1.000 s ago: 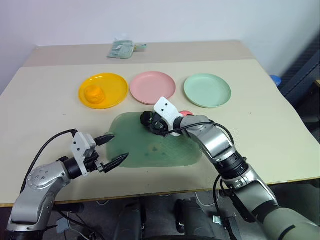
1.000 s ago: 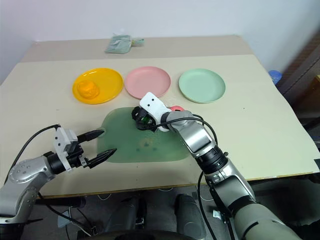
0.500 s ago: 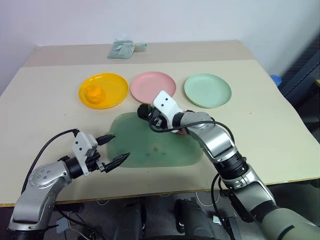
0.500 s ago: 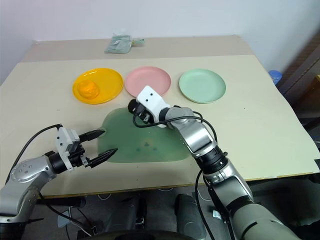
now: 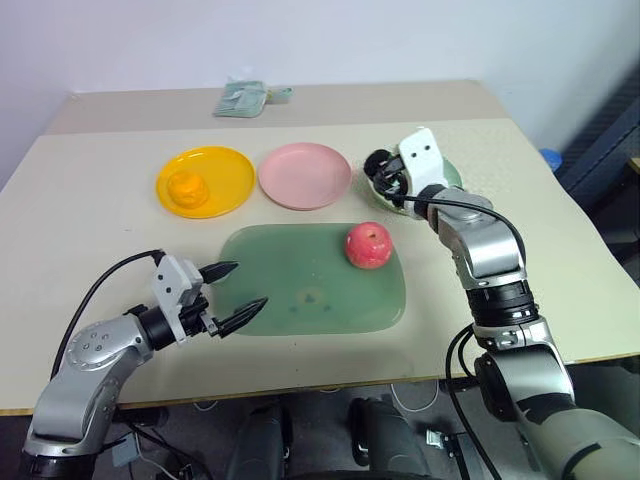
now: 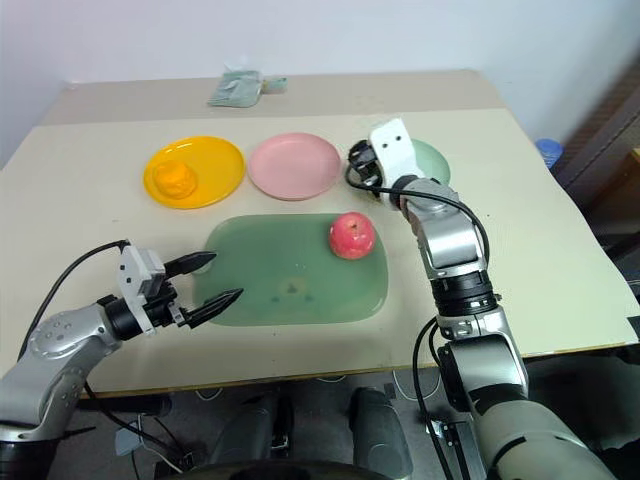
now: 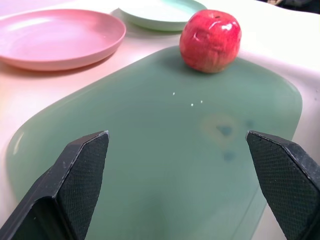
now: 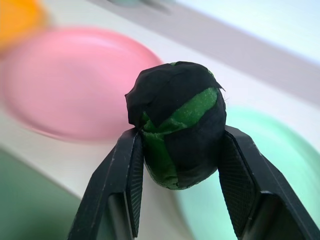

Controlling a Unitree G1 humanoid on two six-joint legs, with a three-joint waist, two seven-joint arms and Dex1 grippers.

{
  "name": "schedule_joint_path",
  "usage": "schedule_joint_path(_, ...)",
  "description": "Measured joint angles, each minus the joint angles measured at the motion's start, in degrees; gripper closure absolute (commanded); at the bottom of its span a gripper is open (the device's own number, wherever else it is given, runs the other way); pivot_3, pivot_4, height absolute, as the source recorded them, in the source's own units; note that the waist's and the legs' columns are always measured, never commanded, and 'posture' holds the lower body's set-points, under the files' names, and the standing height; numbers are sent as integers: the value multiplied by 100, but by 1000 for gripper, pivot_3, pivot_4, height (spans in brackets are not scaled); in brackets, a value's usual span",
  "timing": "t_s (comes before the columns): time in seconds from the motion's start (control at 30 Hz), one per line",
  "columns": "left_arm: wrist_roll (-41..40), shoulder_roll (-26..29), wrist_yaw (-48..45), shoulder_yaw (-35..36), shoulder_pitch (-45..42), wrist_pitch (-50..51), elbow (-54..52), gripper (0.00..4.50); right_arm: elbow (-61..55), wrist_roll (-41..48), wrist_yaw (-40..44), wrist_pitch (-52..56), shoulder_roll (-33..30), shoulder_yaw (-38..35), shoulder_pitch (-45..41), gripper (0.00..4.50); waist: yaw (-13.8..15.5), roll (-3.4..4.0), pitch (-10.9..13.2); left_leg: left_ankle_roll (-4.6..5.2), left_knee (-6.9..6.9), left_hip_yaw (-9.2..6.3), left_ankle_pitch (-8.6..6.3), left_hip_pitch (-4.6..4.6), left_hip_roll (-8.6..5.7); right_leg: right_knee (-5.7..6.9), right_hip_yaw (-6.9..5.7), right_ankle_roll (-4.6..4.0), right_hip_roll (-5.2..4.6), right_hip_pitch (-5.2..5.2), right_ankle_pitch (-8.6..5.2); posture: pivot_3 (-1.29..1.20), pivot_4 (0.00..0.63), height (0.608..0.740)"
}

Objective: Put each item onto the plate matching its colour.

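From my head cameras, taking the green mat as my landmark: my right gripper has swung away from the mat's far edge, where it was a second ago, and now hangs beyond the mat's far right corner, over the near rim of the mint green plate. Its two fingers are pinched on the dark green-black ball, lifted clear of the mat. With my arm gone from there, the red apple sits uncovered on the mat near its far right corner. The pink plate lies bare just beyond the mat's far edge, and the yellow plate, beyond the mat's far left corner, holds the orange fruit. My left gripper hangs at the mat's near left edge, fingers spread wide and holding nothing, where it was a second ago.

My left wrist camera looks across the mat between my spread fingertips to the apple, with the pink plate and the mint one past the mat's far side.

My right wrist camera shows the ball clamped between my pads, the mint plate beneath and beyond it, the pink plate off to one side.

I judge the orange done, the ball nearly delivered, needing only a little more reach and a release, and the apple left for the pink plate.
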Motion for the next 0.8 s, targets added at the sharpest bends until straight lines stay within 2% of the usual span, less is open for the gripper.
schedule_joint_path(0.33, -2, -72, 74, -169, -123, 148, -30, 0, 807, -24, -115, -387, -46, -106, -46, 2515, 10, 7, 4, 0, -1, -1, 0, 0, 1, 0, 2, 2, 2, 0, 1, 0, 150, 740)
schedule_joint_path(0.43, -15, -103, 174, -231, -199, 287, -172, 0, 921, 28, -119, -461, -35, -165, -46, 1587, 16, 7, 4, 0, -1, -1, 0, 0, 1, -1, 2, 2, 2, 1, 1, 0, 150, 740)
schedule_joint_path(0.53, -85, -104, 250, -234, -299, 397, -256, 0, 970, 80, -143, -561, -32, -264, -48, 120, 12, 8, 5, 0, -1, -2, 0, 0, 1, 0, 2, 3, 4, 1, 1, 0, 150, 740)
schedule_joint_path(0.8, -203, -104, 342, -235, -299, 581, -364, 0, 956, 85, -250, -966, -35, -272, -43, 45, 5, 9, 5, 0, -1, -2, 0, 0, 2, -1, 2, 3, 6, 0, 1, 0, 150, 740)
